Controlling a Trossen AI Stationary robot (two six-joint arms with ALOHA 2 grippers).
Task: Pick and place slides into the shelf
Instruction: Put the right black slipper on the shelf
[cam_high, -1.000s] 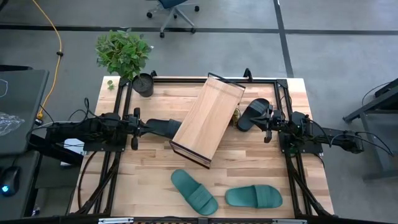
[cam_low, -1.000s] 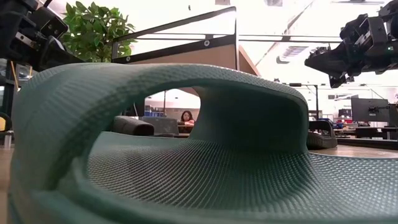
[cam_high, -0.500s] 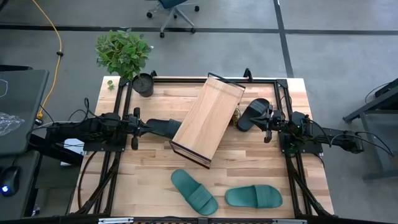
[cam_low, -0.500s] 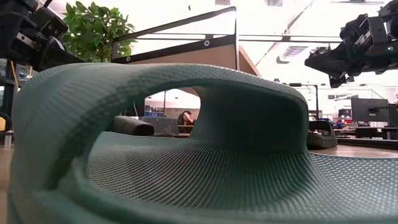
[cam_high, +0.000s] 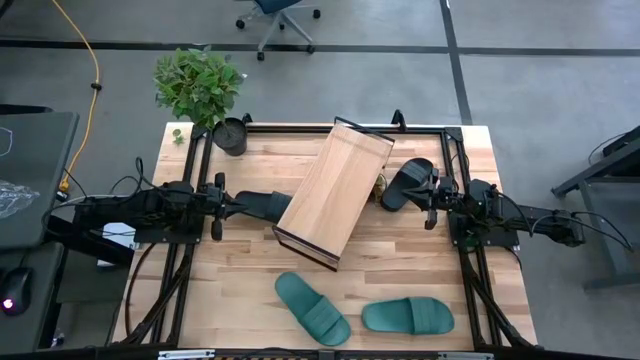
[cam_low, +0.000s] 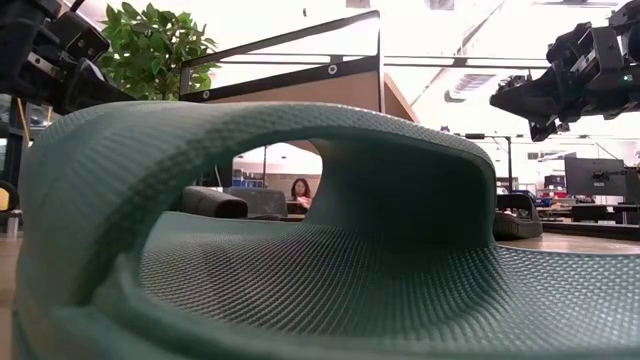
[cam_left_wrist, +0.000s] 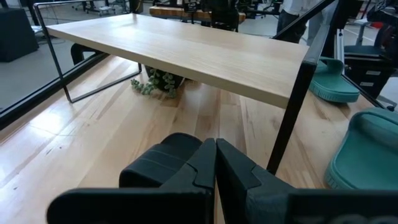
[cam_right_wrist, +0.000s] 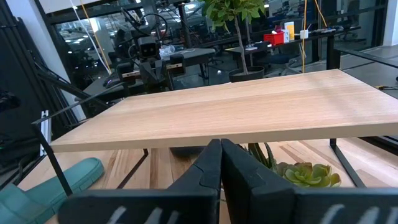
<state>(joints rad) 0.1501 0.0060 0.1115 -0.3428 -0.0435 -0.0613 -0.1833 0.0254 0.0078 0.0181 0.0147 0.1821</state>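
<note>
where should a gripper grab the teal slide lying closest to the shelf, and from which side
Probably the wide strap of that teal slide, taken from above. It lies flat, sole down, on the table, clear of the shelf and of the other teal slide. The low view shows an open tunnel under a teal strap, so one finger could slide beneath.

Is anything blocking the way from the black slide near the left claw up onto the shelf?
Only the slanted light-wood shelf board itself: its edge overhangs part of the black rubber slide, so a straight lift would likely hit it. The left claw sits to the left of the slide.
</note>
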